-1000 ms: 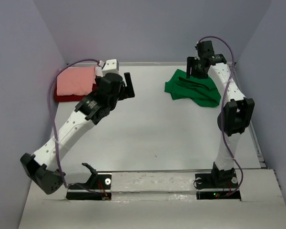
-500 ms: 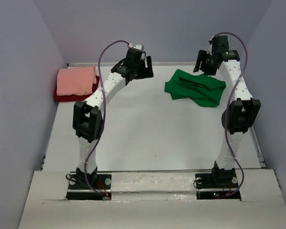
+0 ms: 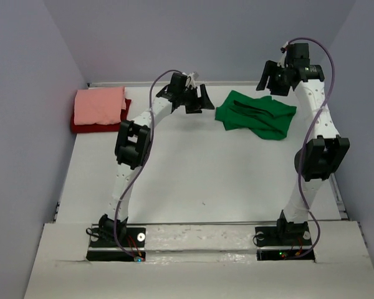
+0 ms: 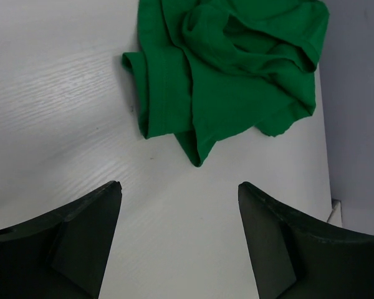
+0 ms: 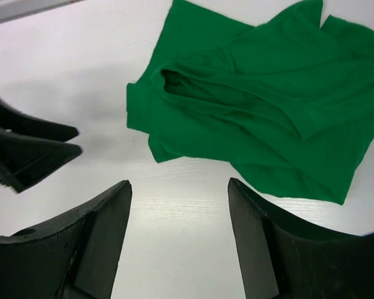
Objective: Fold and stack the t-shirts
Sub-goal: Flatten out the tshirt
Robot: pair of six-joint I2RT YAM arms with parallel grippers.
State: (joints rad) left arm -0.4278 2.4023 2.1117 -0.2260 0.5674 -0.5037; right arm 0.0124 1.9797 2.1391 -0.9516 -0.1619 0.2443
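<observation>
Left pincer (image 3: 198, 99): released, jaws spread wide with nothing between them. It sits at upper centre of the top view, just left of the green tee and apart from it.
Left wrist view: two dark fingers (image 4: 75, 243) fill the bottom corners, with bare white table between them. The green tee (image 4: 230, 68) lies in the upper half of the frame.
Right pincer (image 3: 271, 76): released, jaws spread wide, grasping nothing. It is at upper right of the top view, just above the green tee in the frame.
Right wrist view: the green tee (image 5: 255, 106) fills the upper right, clear of the fingers (image 5: 81, 249).
Green tee (image 3: 255, 115): crumpled and unfolded, lying on the table right of centre near the top of the frame.
Pink tee (image 3: 100, 106): folded, at upper left, lying on the red tee.
Red tee (image 3: 86, 128): folded beneath the pink tee, only its lower and right edges showing.
Table (image 3: 193, 174): white.
</observation>
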